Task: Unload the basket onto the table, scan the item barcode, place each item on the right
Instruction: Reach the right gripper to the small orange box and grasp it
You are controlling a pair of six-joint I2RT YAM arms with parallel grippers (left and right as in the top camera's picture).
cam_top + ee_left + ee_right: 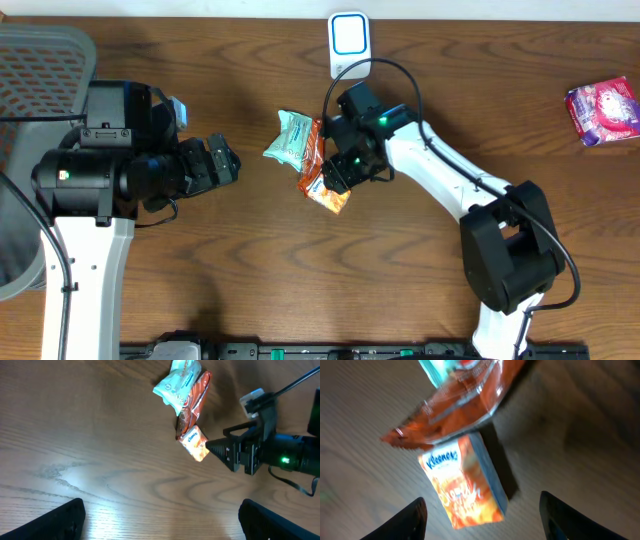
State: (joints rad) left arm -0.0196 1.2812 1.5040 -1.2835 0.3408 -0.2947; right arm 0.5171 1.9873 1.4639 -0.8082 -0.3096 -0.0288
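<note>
- Orange rectangular Kleenex tissue pack (465,485) on wood table (200,60), touching crinkly orange snack bag (455,420)
- My right gripper (482,519) jaws apart, astride it; left gripper (162,520) wide apart, idle
- No grip yet; lift + scan at white box scanner (349,40) at back, just right of centre

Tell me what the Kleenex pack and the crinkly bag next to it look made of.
Kleenex pack: probably soft printed plastic film, slight sheen; smooth faces, rounded edges. Bag: thin orange-brown plastic film, glossy; its creases catch bright glints.

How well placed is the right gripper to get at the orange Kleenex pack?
Probably yes: the right gripper hovers over the Kleenex pack, fingers open either side, nothing between. The orange snack bag only crowds one end.
</note>
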